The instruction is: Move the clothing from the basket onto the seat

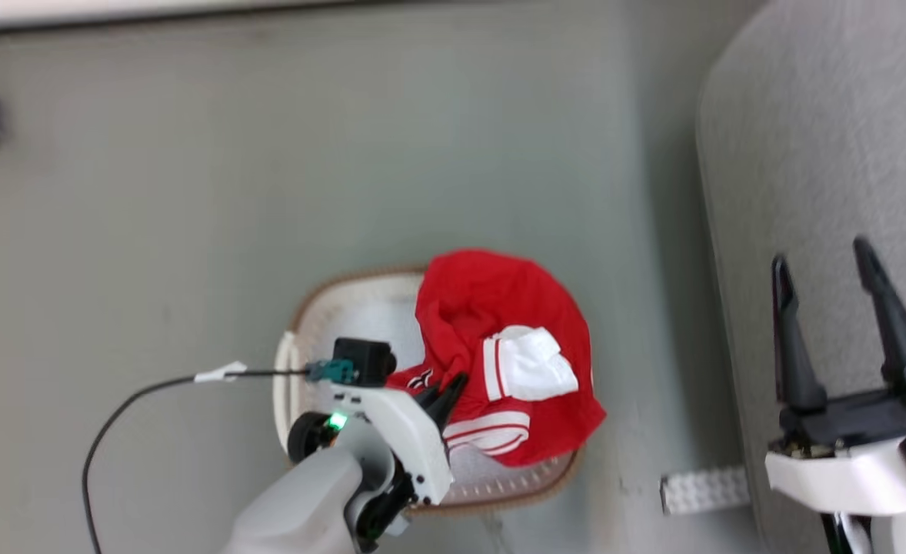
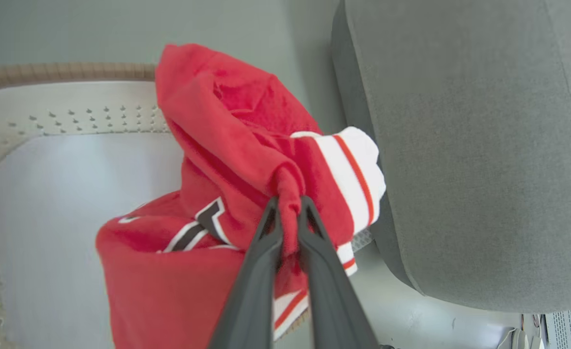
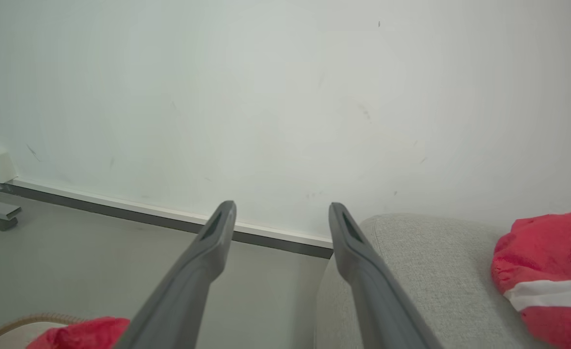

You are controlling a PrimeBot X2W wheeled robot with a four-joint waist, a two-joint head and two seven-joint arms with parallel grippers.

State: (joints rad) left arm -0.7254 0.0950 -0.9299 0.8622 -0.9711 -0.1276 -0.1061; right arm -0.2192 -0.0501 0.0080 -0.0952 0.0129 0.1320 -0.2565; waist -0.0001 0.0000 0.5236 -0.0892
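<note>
Home room: sofa, laundry basket.

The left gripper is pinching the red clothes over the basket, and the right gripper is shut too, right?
Not quite. The left gripper does pinch the red clothing over the basket, but the right gripper is open, its jaws standing wide apart, as the right wrist view shows.

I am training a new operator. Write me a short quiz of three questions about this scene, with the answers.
1. True or false: the right gripper, with two long dark fingers, is shut on cloth.
2. Over the cream-white perforated plastic basket, the left gripper pinches: A) a bright red striped garment; B) a blue towel; C) nothing.
3. Fill in: a second red garment lies on the light grey fabric ____.
Key: 1 false; 2 A; 3 sofa.
</note>
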